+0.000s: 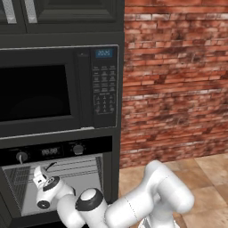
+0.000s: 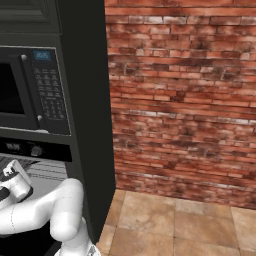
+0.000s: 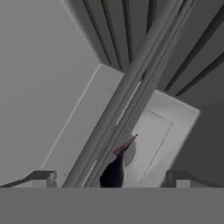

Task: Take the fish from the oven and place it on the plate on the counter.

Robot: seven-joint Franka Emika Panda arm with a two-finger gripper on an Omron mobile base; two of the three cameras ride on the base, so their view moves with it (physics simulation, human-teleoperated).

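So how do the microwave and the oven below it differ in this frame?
The microwave is shut, with a dark window; the oven stands open, showing a grey wire-rack interior where the open gripper reaches in. The microwave has a keypad beside its door; the oven has two knobs flanking a small display. Both are black, built into the same dark cabinet column.

My gripper (image 1: 43,173) reaches into the open oven (image 1: 58,178), just beside a thin dark fish (image 1: 51,166) (too small to tell contact). The microwave (image 1: 58,89) sits above; a brick wall (image 1: 176,80) stands right.
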